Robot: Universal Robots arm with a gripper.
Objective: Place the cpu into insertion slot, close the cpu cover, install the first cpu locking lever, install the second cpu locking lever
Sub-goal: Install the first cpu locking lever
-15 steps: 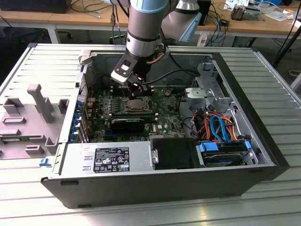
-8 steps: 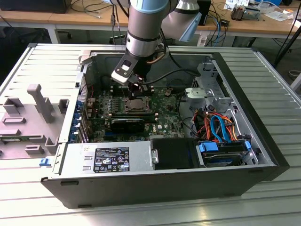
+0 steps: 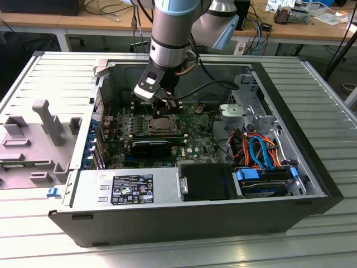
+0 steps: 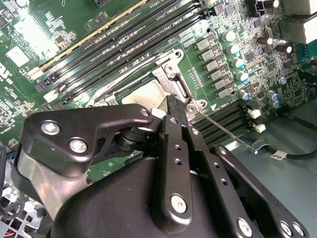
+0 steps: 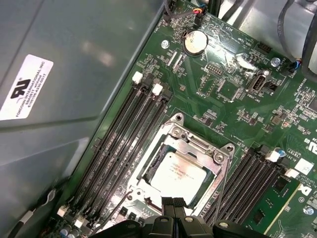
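Inside the open computer case (image 3: 195,223), the cpu (image 5: 181,173) sits in the insertion slot (image 5: 150,167) under the seemingly lowered cpu cover (image 5: 198,143); the gripper (image 5: 173,202), fingers (image 5: 180,206) pressed together, is at the cover's edge, and one locking lever (image 4: 228,131) looks unlatched

In the exterior view we look down steeply into the open computer case (image 3: 195,223) from outside; both wrist views sit close over the motherboard (image 5: 233,114), sharing the cpu (image 5: 181,171) from different angles
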